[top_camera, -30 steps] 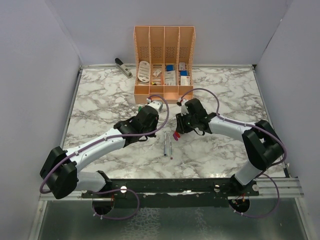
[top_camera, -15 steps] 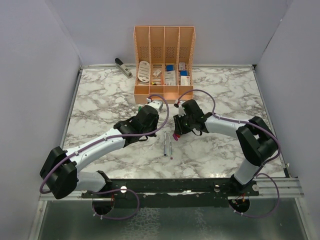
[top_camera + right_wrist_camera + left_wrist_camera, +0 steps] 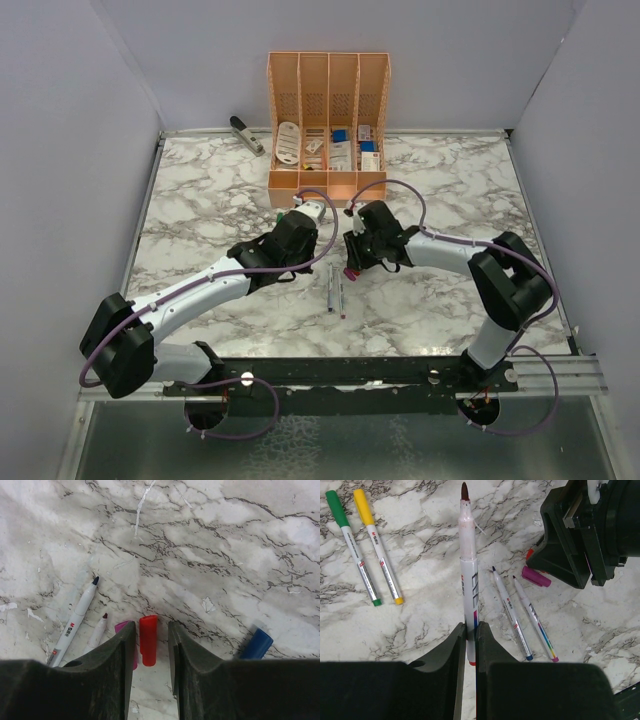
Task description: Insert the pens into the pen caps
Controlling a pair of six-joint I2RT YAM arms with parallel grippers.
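My left gripper (image 3: 470, 630) is shut on a white pen (image 3: 468, 575) with a dark red tip, which points away from the camera. Two capped pens, green (image 3: 355, 545) and yellow (image 3: 377, 545), lie to its left. An uncapped blue-tipped pen (image 3: 510, 612) and a purple-tipped pen (image 3: 535, 617) lie to its right. My right gripper (image 3: 150, 640) is open low over the table, its jaws either side of the red cap (image 3: 148, 640), which lies flat. The purple cap (image 3: 121, 626) is half hidden behind the left finger. The blue cap (image 3: 256, 644) lies to the right.
A peach organiser (image 3: 328, 185) with white and blue items stands at the back. A grey stapler (image 3: 246, 133) lies to its left. The two loose pens (image 3: 335, 290) lie between the arms, and both grippers (image 3: 303, 222) (image 3: 352, 262) sit close together mid-table.
My right gripper has shifted slightly left toward the caps and its jaws have widened a little. The left arm and its pen have not moved.
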